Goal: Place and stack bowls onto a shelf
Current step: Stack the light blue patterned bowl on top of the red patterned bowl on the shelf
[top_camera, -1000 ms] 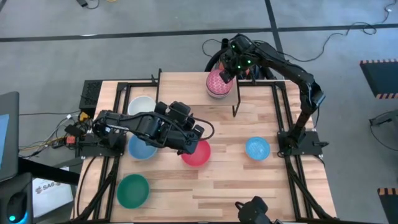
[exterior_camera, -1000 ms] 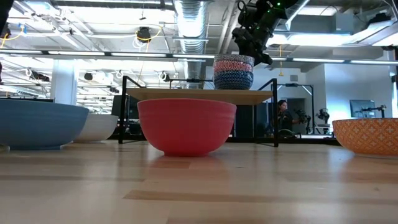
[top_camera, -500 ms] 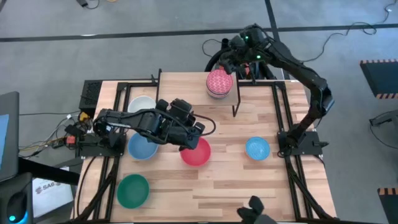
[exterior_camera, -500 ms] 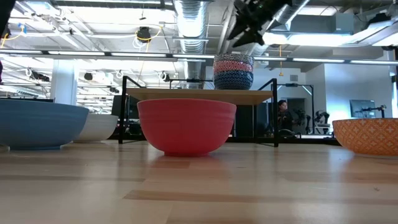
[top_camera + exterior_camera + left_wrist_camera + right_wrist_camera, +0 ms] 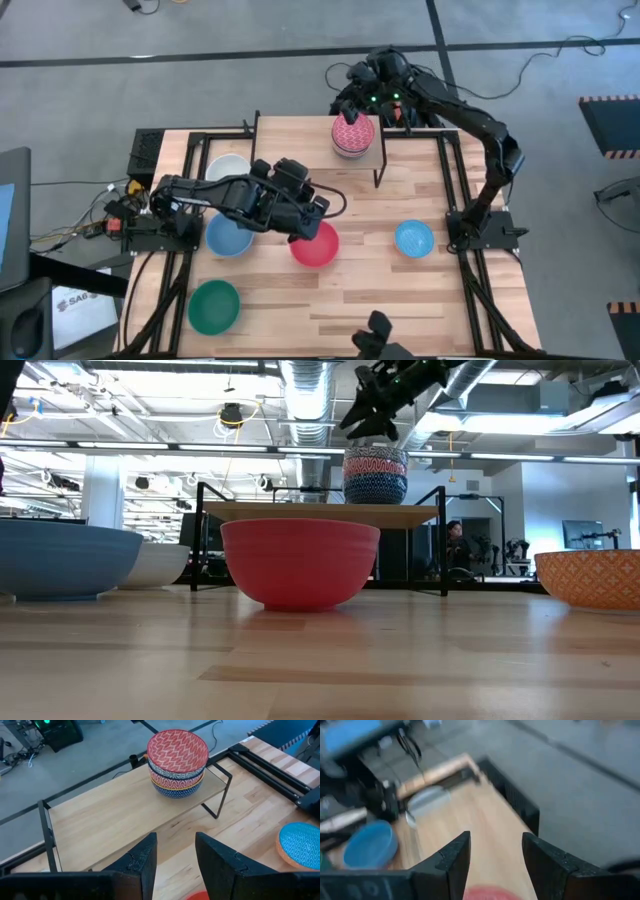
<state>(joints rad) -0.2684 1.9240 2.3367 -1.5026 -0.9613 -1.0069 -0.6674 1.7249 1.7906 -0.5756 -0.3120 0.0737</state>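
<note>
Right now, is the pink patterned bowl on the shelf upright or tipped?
Upright. The pink patterned bowl sits level, nested on the blue patterned bowl, opening facing up, on the shelf.

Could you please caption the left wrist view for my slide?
Open left end effector faces stacked patterned bowls on the shelf.

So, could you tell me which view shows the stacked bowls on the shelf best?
The left wrist view: the stacked bowls show whole, seen from above and the side. The high view gives only the top; the low view the side; the right wrist view a sliver.
</note>
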